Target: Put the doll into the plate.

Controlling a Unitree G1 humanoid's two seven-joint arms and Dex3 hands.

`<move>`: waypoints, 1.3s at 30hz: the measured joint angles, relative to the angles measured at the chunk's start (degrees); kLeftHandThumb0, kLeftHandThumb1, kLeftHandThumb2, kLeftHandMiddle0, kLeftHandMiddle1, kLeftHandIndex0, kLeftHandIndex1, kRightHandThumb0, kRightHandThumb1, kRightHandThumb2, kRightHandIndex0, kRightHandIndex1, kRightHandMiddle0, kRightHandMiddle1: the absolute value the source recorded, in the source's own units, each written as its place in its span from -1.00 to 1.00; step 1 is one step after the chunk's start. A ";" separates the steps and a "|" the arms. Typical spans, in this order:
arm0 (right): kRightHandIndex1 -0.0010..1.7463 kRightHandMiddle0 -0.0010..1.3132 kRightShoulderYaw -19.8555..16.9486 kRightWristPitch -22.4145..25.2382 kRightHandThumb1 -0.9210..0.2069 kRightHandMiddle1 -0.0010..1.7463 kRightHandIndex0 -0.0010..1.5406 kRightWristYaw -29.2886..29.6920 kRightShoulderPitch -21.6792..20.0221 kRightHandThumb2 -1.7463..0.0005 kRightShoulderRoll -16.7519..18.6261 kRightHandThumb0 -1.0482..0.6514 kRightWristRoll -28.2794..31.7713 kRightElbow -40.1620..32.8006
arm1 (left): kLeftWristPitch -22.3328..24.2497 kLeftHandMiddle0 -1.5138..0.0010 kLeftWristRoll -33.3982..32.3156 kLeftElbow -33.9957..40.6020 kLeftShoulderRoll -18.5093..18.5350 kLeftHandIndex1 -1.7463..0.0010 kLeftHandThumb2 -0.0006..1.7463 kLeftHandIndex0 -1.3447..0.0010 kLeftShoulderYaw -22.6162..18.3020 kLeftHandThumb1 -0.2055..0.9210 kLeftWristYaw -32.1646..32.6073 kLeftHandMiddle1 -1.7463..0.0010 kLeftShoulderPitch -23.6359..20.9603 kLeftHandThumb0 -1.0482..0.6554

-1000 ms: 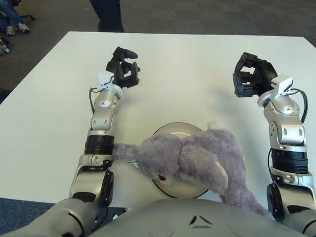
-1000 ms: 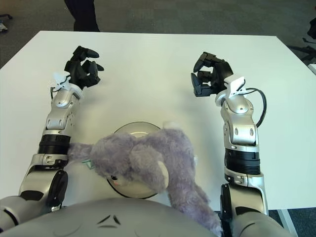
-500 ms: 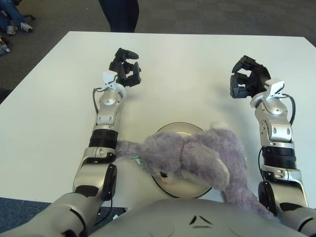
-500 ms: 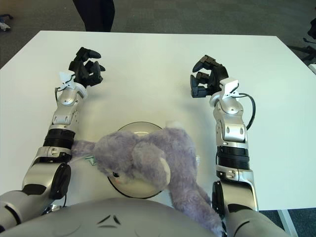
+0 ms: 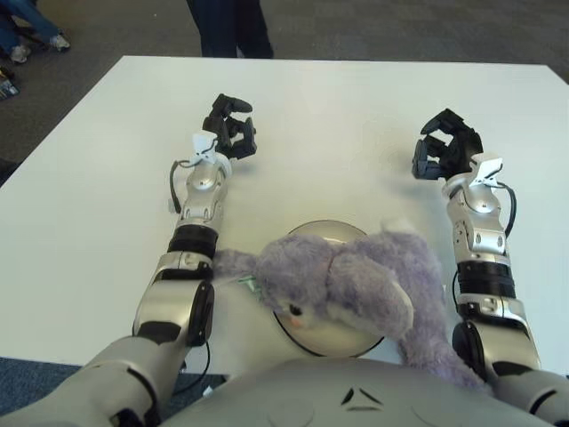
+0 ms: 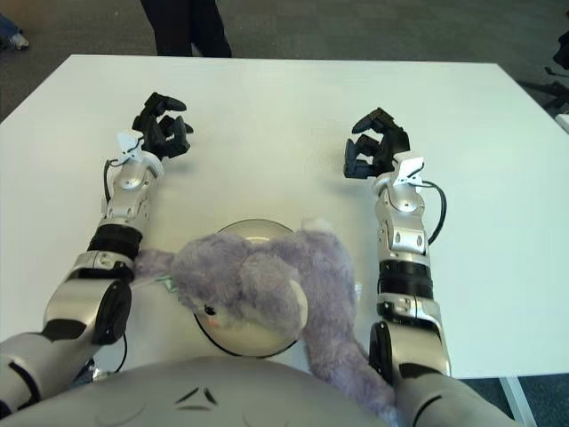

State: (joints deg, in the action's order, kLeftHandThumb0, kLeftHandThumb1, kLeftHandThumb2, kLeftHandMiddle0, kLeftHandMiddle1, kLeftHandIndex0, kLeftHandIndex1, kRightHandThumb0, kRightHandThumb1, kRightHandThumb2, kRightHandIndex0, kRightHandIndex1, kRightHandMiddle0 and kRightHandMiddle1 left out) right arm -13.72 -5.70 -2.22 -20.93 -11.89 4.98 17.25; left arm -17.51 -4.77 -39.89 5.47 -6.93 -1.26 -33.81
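Fingers on both of my hands are curled in loosely and hold nothing. My left hand (image 5: 229, 127) is out over the tabletop (image 5: 320, 116), toward the far left part, and my right hand (image 5: 443, 154) is out toward the far right part, at about the same reach. Both forearms stretch forward from the near edge, well apart, with the doll between them.

I see the doll (image 5: 342, 286), a gray-purple plush animal, lying across the plate (image 5: 313, 233) close to the near edge, around the middle of it. Its head and body cover most of the plate, so only the plate's far rim and a bit of its near rim show. One soft limb reaches left and touches my left forearm; another trails off to the right, past the near edge beside my right arm.

Beyond the far edge, a person's legs (image 5: 229, 25) stand on the dark carpet.
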 measured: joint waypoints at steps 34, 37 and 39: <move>0.83 -0.14 -2.46 -9.27 0.54 1.00 0.14 -1.10 -4.07 -0.80 0.10 0.23 5.12 11.39 | -2.63 0.35 -4.47 -9.25 -0.77 -1.00 0.50 0.30 -3.60 -0.04 -5.23 -1.00 -3.74 0.23; 0.78 -0.13 -2.64 -8.91 0.53 1.00 0.15 -1.38 -4.22 -0.78 0.10 0.23 5.34 11.97 | -2.47 0.35 -4.47 -9.40 -0.77 -1.00 0.50 0.30 -3.71 -0.04 -5.23 -1.00 -3.82 0.23; 0.74 -0.13 -2.69 -8.70 0.52 1.00 0.16 -1.50 -4.28 -0.76 0.10 0.23 5.50 12.26 | -2.28 0.35 -4.47 -9.44 -0.79 -1.00 0.50 0.30 -3.77 -0.04 -5.23 -1.00 -3.84 0.23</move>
State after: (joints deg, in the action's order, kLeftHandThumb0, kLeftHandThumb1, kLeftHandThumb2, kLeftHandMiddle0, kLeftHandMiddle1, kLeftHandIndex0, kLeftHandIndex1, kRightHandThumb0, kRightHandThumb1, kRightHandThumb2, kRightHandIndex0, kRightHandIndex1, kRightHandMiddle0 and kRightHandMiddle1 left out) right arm -16.41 -14.40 -3.72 -25.20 -11.79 10.48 29.51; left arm -19.79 -9.24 -49.32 4.68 -10.70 -6.48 -37.65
